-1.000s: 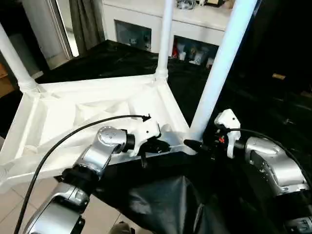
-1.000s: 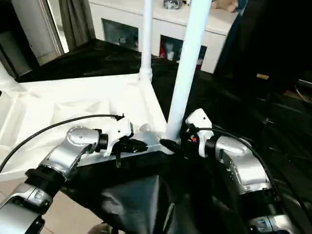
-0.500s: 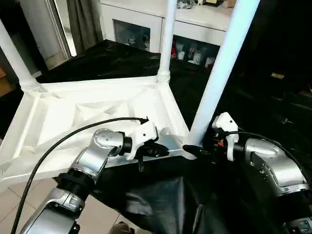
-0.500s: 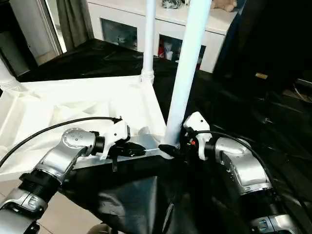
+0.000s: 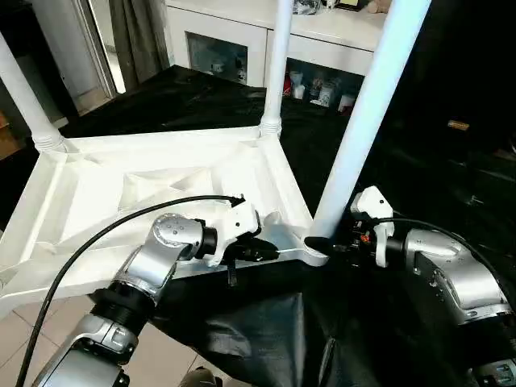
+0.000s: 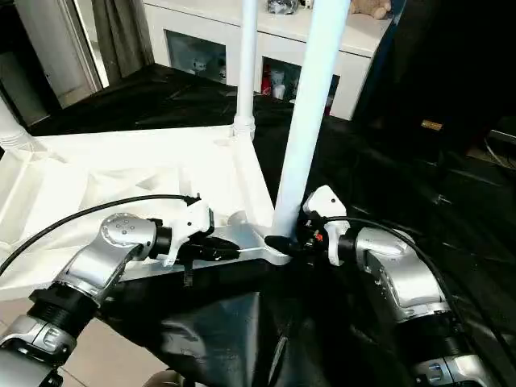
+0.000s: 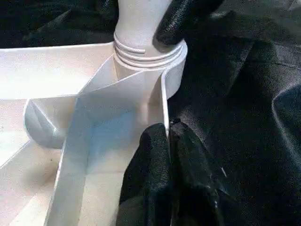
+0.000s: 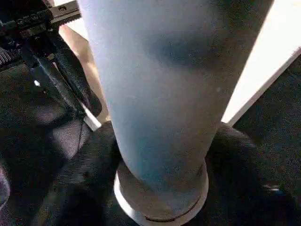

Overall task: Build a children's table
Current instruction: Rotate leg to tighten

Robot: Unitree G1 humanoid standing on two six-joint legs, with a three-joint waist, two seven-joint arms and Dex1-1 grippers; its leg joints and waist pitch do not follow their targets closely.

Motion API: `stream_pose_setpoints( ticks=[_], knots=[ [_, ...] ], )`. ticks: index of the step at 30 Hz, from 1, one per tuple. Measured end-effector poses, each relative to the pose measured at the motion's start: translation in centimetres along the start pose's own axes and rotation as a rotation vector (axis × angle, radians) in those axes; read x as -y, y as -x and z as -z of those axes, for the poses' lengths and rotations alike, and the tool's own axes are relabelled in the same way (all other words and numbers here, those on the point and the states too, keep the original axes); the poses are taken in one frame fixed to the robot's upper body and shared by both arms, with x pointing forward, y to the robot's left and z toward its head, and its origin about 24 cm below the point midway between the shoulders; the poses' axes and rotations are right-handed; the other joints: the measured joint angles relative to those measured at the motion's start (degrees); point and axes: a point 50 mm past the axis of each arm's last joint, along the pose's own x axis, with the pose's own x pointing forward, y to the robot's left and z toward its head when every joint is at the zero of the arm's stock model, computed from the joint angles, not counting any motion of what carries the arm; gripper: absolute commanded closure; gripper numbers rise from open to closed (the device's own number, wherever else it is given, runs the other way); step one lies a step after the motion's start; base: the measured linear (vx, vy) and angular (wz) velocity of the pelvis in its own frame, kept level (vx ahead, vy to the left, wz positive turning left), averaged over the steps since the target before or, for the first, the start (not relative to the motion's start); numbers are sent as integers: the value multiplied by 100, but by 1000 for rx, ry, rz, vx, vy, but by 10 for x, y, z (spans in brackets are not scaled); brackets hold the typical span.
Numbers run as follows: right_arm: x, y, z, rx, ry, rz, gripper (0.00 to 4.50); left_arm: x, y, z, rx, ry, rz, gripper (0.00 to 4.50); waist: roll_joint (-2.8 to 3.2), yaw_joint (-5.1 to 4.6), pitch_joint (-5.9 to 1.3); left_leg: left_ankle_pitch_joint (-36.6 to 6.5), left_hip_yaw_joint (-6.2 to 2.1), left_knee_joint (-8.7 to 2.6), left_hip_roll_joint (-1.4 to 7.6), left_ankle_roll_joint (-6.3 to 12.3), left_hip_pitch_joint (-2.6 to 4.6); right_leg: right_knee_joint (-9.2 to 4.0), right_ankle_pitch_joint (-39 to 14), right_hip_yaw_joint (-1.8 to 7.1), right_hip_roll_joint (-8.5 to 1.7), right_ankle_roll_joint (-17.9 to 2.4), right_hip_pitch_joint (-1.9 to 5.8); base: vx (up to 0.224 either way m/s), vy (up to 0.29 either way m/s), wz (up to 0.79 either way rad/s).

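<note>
The right tool (image 6: 278, 242) hugs the leg (image 6: 310, 121) and the left tool (image 5: 262, 252) pinches the tabletop (image 5: 121, 193) rim beside it, so a crooked push might jam the leg in its socket (image 7: 146, 56).

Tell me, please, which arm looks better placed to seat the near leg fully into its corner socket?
Right, probably. The right claw is closed around the near leg just above its corner socket, while the left claw pinches the tabletop rim beside it, steadying.

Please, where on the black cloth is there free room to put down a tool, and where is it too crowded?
Free: the black cloth right of the near leg, and the strip between the tabletop and the cabinet. Crowded: the near corner, where the left gripper pinches the rim and the right gripper holds the leg base.
</note>
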Motion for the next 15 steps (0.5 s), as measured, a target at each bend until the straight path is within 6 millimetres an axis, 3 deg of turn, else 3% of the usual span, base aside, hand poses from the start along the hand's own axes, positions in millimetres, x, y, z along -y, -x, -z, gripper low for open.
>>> stream_pose_setpoints(
  ticks=[6,10,15],
  knots=[
    [-1,-2,2,10,-12,7,240,0,0,1,-4,7,0,450,0,-8,-1,0,0,0,0,0,1,0,7,0,0,-11,1,0,0,0],
    [-2,-9,3,34,-44,56,247,-2,1,2,-8,21,-32,450,0,-29,-3,0,0,2,1,0,9,3,4,0,1,-6,3,0,0,0],
    [6,-29,8,95,-172,346,249,-17,-23,-5,-23,79,-202,450,-9,-40,-6,0,-2,2,-2,-1,40,-3,4,0,0,-5,36,0,0,0]
  ],
)
